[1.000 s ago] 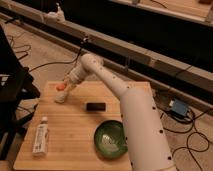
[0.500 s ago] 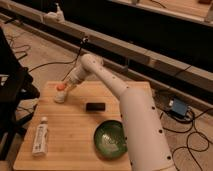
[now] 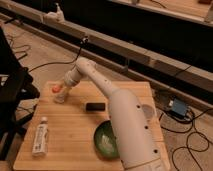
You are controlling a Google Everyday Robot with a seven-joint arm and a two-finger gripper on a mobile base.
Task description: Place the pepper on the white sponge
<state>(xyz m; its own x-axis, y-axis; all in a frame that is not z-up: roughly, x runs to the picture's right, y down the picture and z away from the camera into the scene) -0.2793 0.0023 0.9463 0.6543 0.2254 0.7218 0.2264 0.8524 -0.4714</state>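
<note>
Wooden table (image 3: 75, 135) filling the lower half, with dark cables (image 3: 47, 64) trailing over the floor at 10 o'clock. Green bowl (image 3: 105, 140) on the table toward 5 o'clock, partly hidden behind the arm. White tube-like bottle (image 3: 40, 136) lying at 8 o'clock, well apart from everything else. Small black block (image 3: 95, 106) near the table's middle, just beside the arm's line of reach and not blocking it.

White arm (image 3: 127, 125) rising from 5 o'clock, bending at an elbow near the far edge, then angling down toward 9 o'clock.

Gripper (image 3: 63, 90) low over the far-left corner, right above the white sponge (image 3: 59, 97). Pepper (image 3: 56, 88) at its tip, touching or just above the sponge. Finger opening: cannot tell; grip on the pepper equally unclear.
</note>
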